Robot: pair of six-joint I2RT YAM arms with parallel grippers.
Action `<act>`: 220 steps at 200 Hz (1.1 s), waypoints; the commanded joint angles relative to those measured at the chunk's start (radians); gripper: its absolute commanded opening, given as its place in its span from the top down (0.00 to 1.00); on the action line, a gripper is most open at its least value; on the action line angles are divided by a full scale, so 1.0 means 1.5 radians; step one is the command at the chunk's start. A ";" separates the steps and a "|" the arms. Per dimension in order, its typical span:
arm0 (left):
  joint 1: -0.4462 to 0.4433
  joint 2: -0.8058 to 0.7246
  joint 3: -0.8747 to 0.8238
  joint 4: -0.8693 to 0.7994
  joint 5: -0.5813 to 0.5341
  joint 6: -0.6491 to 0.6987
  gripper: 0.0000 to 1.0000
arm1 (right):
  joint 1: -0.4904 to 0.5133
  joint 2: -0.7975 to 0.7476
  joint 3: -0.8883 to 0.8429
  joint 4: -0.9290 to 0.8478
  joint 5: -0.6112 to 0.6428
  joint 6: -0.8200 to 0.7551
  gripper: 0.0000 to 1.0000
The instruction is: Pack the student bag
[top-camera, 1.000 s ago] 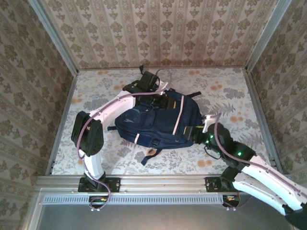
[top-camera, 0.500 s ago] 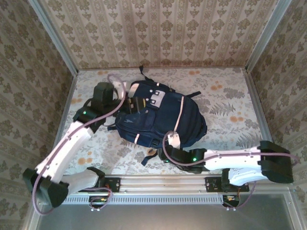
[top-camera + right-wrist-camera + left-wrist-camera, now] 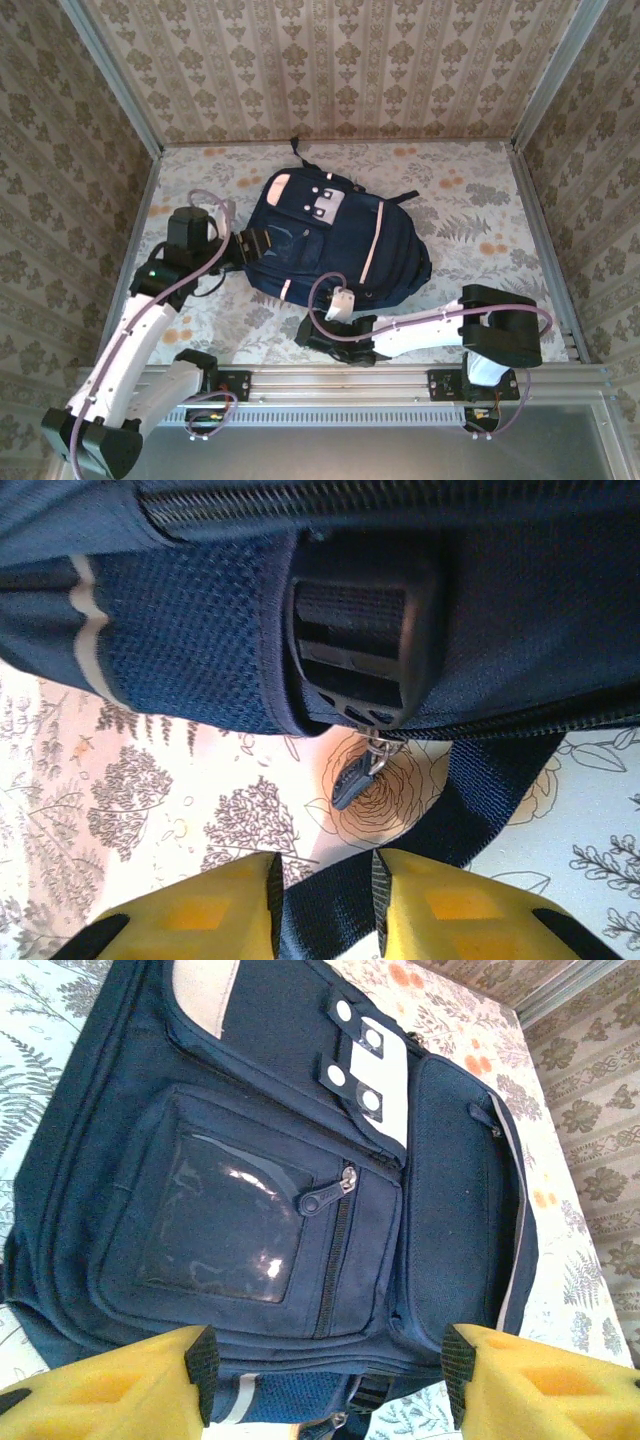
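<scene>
Bag: navy woven fabric, soft rounded sack, lying flat mid-table on the floral table, front face up.

Near end: right gripper sits low at the bag's near edge. Its yellow blocky fingers stand a narrow gap apart, with a flat dark webbing strap running through the gap. Can't tell if it's actually clamped or just straddled.

Just past the fingers:
- black ribbed plastic buckle on the bag's edge
- small metal zip pull hanging under it
- coarse mesh panel to the left, with a pale stripe across it

Mid: left gripper is at the bag's left side, jaws wide apart, nothing between them, not touching the fabric.

Ahead of it:
- front pocket with a glossy clear window, rectangular with rounded corners
- zipper alongside the window

Far end: pink-white patch with round snap dots. A pale pink stripe runs along the right side panel.
</scene>
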 commanded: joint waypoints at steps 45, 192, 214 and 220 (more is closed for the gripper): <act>0.039 -0.034 -0.048 -0.016 -0.009 0.056 0.37 | -0.001 0.048 0.022 0.011 0.032 0.058 0.67; 0.041 -0.041 -0.052 -0.011 -0.004 0.057 0.37 | -0.020 0.108 0.075 -0.055 0.057 0.105 0.74; 0.041 -0.043 -0.054 -0.011 -0.005 0.056 0.37 | -0.021 0.125 0.097 -0.106 0.064 0.129 0.72; 0.041 -0.043 -0.054 -0.010 -0.004 0.056 0.37 | -0.021 0.129 0.103 -0.128 0.067 0.139 0.72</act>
